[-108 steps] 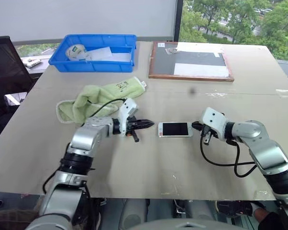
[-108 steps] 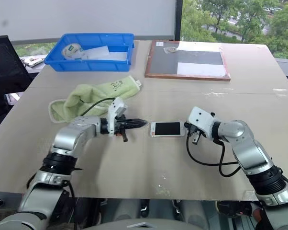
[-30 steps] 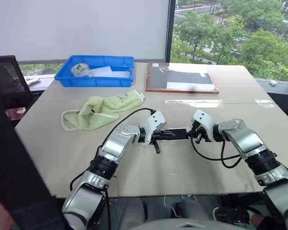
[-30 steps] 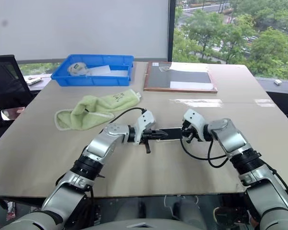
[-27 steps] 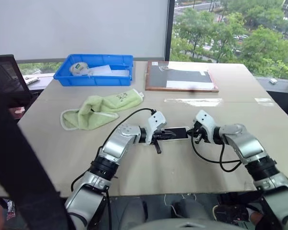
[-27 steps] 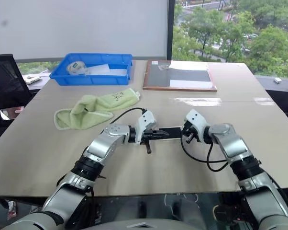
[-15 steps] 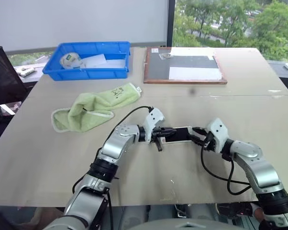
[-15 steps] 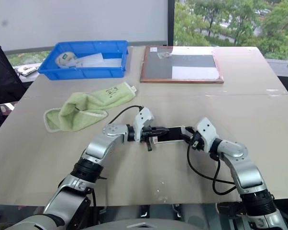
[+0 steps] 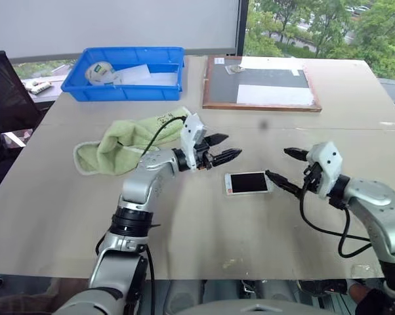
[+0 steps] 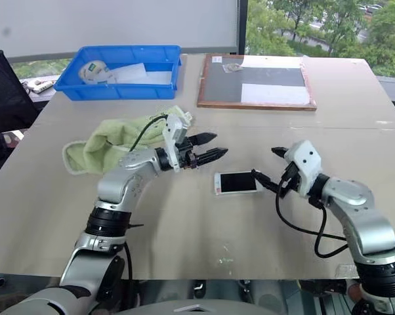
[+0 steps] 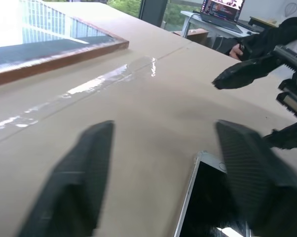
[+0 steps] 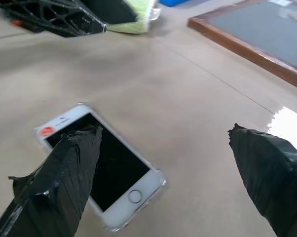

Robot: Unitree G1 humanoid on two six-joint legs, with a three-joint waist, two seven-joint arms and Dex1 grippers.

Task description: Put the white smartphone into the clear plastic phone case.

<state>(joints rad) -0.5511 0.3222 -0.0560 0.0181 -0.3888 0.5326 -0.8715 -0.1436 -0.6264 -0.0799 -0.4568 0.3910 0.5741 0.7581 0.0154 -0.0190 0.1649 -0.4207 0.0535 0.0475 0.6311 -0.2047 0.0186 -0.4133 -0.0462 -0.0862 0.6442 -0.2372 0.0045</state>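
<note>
The white smartphone (image 9: 248, 183) lies flat, screen up, near the middle of the table (image 9: 204, 230), a thin glossy rim around its edge suggesting the clear plastic phone case (image 12: 161, 185). The left gripper (image 9: 224, 148) and right gripper (image 9: 284, 168) hang above it on either side, each with fingers spread wide and holding nothing. Behind the left arm sits a rumpled green towel (image 9: 122, 143) with a small tag, its print too small to read. Farther back stand a blue bin (image 9: 126, 72) holding papers and a wood-framed board (image 9: 260, 83).
</note>
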